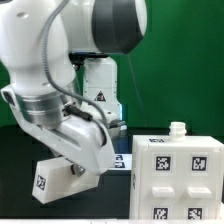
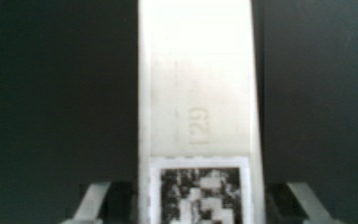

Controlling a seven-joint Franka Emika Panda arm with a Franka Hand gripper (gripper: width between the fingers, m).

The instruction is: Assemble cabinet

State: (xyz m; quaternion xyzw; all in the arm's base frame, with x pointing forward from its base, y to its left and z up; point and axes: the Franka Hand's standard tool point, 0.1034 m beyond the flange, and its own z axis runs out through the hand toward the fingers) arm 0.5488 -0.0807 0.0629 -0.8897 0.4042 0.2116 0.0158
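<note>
A long white slab panel (image 2: 201,90) of the cabinet runs lengthwise between my fingers in the wrist view, with a black-and-white tag (image 2: 202,190) on its near end. My gripper (image 2: 201,200) straddles this end, and the fingers are closed on the panel's edges, so the jaws hold it. In the exterior view the same panel (image 1: 50,178) sits low at the left under my gripper (image 1: 72,168). The white cabinet box (image 1: 178,180), with several tags and a small knob on top, stands at the right.
The robot arm fills the exterior view's upper left. The arm's white lower part (image 1: 98,85) with a warning sticker stands at the back. A tag of the marker board (image 1: 122,161) shows between the arm and the box. The table is dark.
</note>
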